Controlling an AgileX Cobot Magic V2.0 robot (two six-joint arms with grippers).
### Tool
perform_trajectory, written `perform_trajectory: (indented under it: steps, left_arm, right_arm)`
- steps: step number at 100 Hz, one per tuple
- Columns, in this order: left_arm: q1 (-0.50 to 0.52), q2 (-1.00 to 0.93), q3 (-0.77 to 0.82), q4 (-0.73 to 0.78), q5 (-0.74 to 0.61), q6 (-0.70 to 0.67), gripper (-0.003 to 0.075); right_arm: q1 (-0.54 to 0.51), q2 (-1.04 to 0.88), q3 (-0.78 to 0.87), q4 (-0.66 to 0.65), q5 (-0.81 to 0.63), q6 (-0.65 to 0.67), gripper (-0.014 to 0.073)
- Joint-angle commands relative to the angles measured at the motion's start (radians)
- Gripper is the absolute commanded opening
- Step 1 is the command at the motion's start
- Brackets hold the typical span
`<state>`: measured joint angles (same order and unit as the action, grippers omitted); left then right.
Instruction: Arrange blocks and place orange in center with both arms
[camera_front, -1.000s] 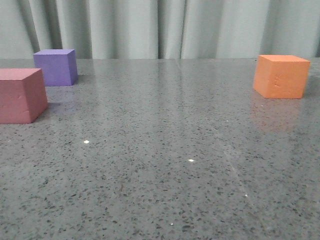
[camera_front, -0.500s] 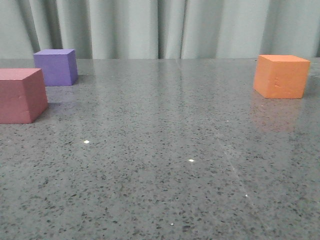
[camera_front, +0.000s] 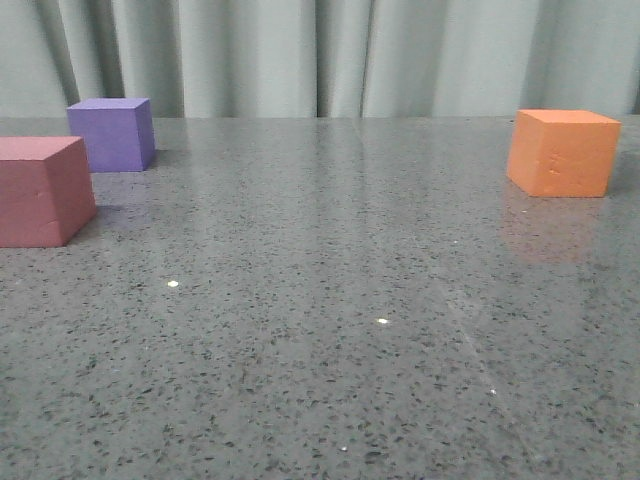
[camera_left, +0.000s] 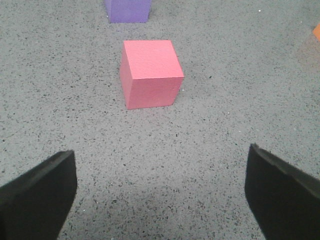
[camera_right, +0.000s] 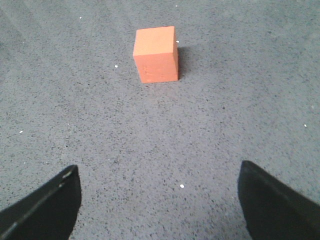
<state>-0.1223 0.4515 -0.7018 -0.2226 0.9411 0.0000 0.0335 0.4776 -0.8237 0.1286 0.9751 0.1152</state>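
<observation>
I see a glossy speckled stone-like table (camera_front: 330, 300); matte, foam-like orange cube (camera_front: 562, 152), purple cube (camera_front: 112, 134), pink cube (camera_left: 151, 73); pleated cloth curtain (camera_front: 330, 55); matte black fingers (camera_left: 37, 197).

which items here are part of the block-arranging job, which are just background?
Part of the job:
- orange cube, far right on the table
- purple cube, far left
- pink-red cube, left, nearer than the purple one
- left gripper, open, empty
- right gripper, open, empty

Background:
- speckled grey table
- pale curtain behind it
</observation>
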Motion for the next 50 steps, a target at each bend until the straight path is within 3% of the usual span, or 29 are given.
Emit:
perform_trajectory:
  steps: [1,50]
  left_arm:
    - [-0.006,0.015,-0.036,-0.017,-0.06,-0.008,0.064]
    - [-0.006,0.015,-0.036,-0.016,-0.06,-0.008,0.064]
  right_arm:
    - [-0.007,0.095,-0.074,0.048,-0.084,-0.053,0.0633]
    - [-0.006,0.709,-0.514,0.081,-0.112,-0.115,0.0633]
